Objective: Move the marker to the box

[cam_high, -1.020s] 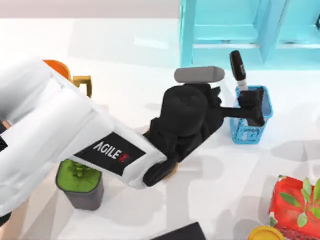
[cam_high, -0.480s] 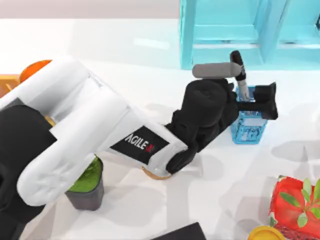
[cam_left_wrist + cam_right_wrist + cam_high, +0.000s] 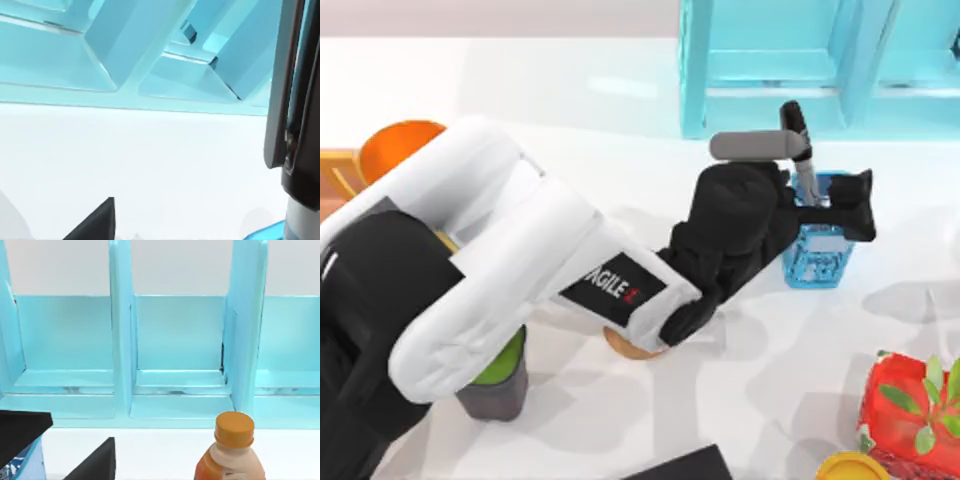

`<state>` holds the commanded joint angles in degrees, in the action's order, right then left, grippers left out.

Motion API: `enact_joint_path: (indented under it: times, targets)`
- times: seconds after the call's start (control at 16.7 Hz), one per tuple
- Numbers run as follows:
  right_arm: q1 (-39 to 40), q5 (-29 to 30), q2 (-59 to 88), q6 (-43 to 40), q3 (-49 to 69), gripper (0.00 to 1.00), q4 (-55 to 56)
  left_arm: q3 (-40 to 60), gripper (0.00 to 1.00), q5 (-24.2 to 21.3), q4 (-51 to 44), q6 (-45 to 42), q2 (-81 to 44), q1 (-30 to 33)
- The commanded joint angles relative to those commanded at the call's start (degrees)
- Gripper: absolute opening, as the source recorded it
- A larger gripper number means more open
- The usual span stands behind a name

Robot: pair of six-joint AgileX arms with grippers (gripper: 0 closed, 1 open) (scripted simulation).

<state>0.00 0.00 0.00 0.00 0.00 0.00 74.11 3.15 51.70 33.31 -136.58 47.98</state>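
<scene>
At the lower right of the top view a red container with green leaves (image 3: 905,415) sits on the white surface (image 3: 790,360). Left of centre, the left arm reaches right, over a grey pot (image 3: 492,385). Its left claw (image 3: 825,205) hangs over the blue mesh cup (image 3: 817,255) at centre right, black fingers (image 3: 860,200) open near the marker (image 3: 800,150), which stands tilted in the cup, black cap up. Beyond, a turquoise shelf (image 3: 770,60) fills the upper right. The right wrist view shows an orange-capped bottle (image 3: 231,450).
</scene>
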Motion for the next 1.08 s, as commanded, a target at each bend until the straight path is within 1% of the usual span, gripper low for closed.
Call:
enact_joint_path:
  times: [0.12, 0.9, 0.96, 1.08]
  targets:
    - [0.00, 0.00, 0.00, 0.00, 0.00, 1.00, 0.00, 0.00, 1.00, 0.00, 0.00, 0.00, 0.00, 0.00]
    - [0.00, 0.00, 0.00, 0.00, 0.00, 1.00, 0.00, 0.00, 0.02, 0.00, 0.00, 0.00, 0.00, 0.00]
    - [0.00, 0.00, 0.00, 0.00, 0.00, 1.00, 0.00, 0.00, 0.00, 0.00, 0.00, 0.00, 0.00, 0.00]
    - [0.00, 0.00, 0.00, 0.00, 0.00, 1.00, 0.00, 0.00, 0.00, 0.00, 0.00, 0.00, 0.00, 0.00]
